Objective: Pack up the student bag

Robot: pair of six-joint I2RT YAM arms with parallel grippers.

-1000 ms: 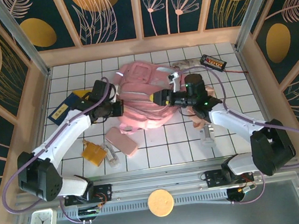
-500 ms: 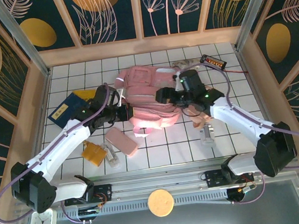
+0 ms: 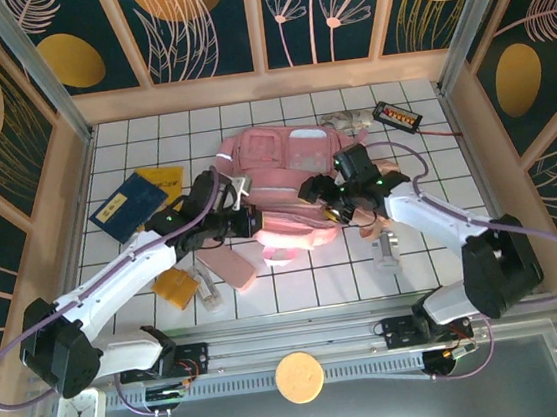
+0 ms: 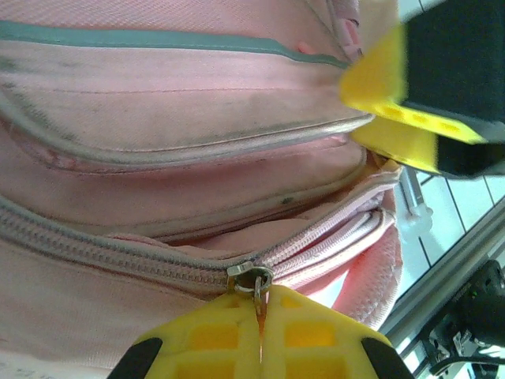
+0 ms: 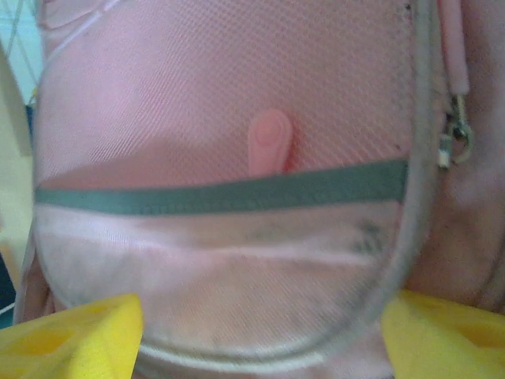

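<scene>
Left gripper [image 4: 259, 306]: yellow fingers pressed fully together on the metal zip pull [image 4: 252, 278] of the student bag [image 4: 158, 103]. From the pull the zip track runs toward 9 o'clock with its teeth meshed, and toward 3 o'clock the two rows look parted, though this is not certain. Right gripper [image 5: 260, 335]: jaws spread wide, one pad at each lower corner of its wrist view, straddling the rounded front pocket [image 5: 221, 260] of the bag; whether the pads press on the cloth cannot be told. In the overhead view the bag [image 3: 283, 158] lies mid-table on the white tiles [image 3: 307, 286], at 12 o'clock from the arm bases, with the left gripper [image 3: 245, 220] at its 7 o'clock edge and the right gripper [image 3: 319, 192] at its 4 o'clock edge. Over the last second the left gripper has travelled from the bag's 9 o'clock side along the lower edge, the right jaws have widened, and the bag has flattened and shifted. Judged from this, the main compartment is being unzipped while the other arm steadies the pocket, so packing proper has not begun. The pinch on the pull shows in the left wrist view, whereas the overhead view adds a small pink case [image 3: 227, 265] lying near the bag at 7 o'clock.
</scene>
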